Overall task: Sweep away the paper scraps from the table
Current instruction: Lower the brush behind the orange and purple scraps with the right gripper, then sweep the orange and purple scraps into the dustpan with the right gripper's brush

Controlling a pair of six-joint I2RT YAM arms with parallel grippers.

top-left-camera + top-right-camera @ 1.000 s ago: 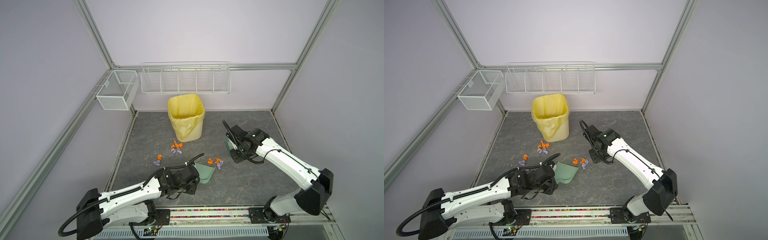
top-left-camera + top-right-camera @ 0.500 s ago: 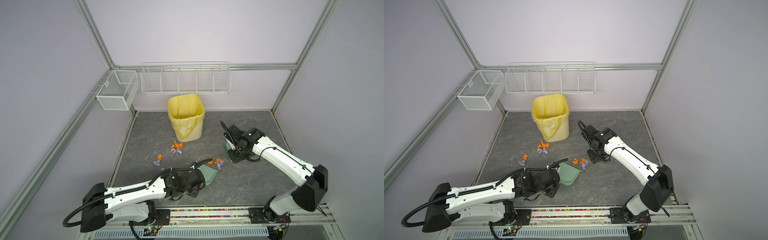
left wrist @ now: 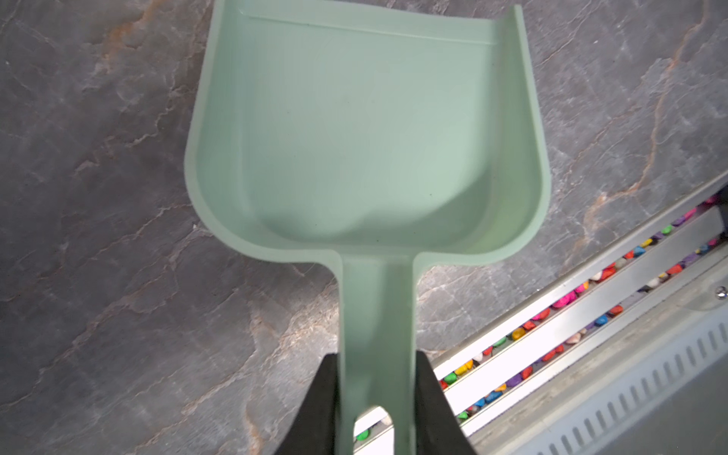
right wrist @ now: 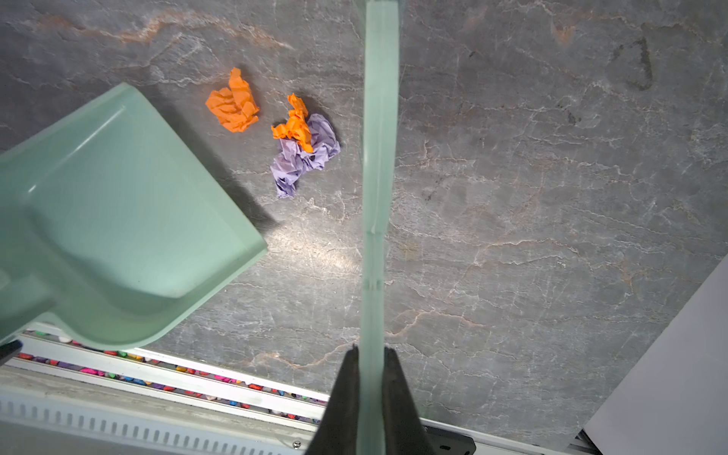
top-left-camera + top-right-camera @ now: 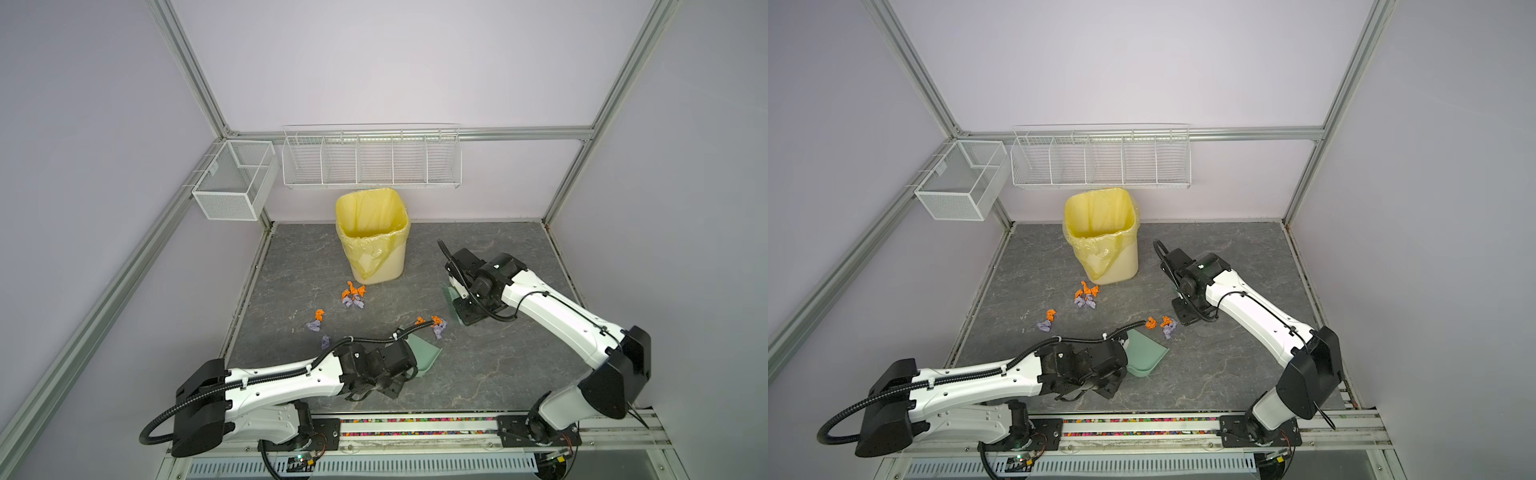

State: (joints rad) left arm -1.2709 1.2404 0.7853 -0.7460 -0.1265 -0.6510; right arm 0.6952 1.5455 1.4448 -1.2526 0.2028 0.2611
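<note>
- The left tool [image 3: 377, 378] is clamped on the handle of the mint-green plastic dustpan [image 3: 366, 130], which is empty; the right tool [image 4: 372, 366] is closed tight on the thin pale green plastic brush [image 4: 380, 157], seen edge-on
- None of the crumpled orange and lilac paper scraps [image 5: 353, 296] is collected yet: all lie on the dark grey marble-veined worktop [image 5: 498, 365]; one bunch sits just beside the pale yellow bag-lined bin [image 5: 376, 249], a pair [image 5: 316, 320] and a lone lilac wad [image 5: 326, 342] lie nearer the left arm, and three wads [image 4: 303, 145] lie between brush and dustpan
- The shadow under the pan's lip suggests it is raised; if it is not pressed flat before the stroke, the wads would likely slide underneath rather than in
- The three wads sit in front of the pan's mouth, but a slanted push could send them past its corner
- They look light and springy; a fast flick might scatter them towards the silver rail at the worktop's front edge
- The brush is pinched by a narrow edge, so dragging pressure may twist it in the grip
- The left arm's black cable [image 5: 374, 340] runs close to the nearest orange wad and could drag it away
- Reaching the bunch by the bin risks nudging the bin
</note>
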